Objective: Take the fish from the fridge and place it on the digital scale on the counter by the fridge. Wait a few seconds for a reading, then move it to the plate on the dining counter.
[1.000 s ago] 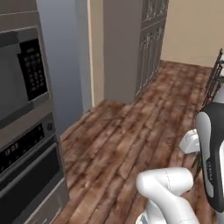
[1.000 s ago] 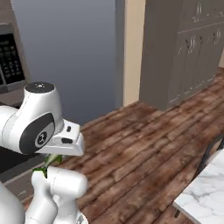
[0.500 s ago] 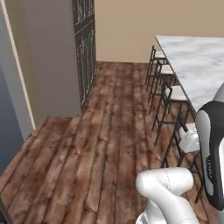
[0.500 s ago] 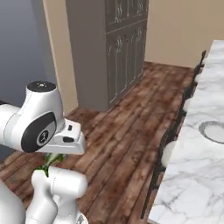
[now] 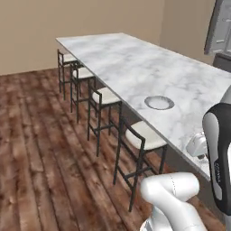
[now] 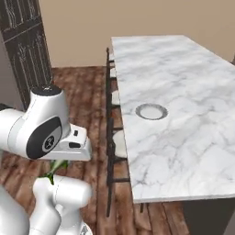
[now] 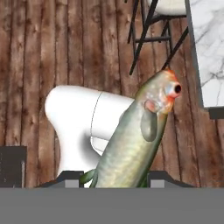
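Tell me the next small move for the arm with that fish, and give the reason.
Probably lift and swing the gripper toward the plate on the dining counter. The jaws are shut on the fish, which hangs low over the wood floor beside the stools, and the plate sits bare on the marble.

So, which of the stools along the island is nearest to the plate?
The stool closest to the robot, last in the row: its pale seat sits just below the counter edge beside the plate; the others stand farther along.
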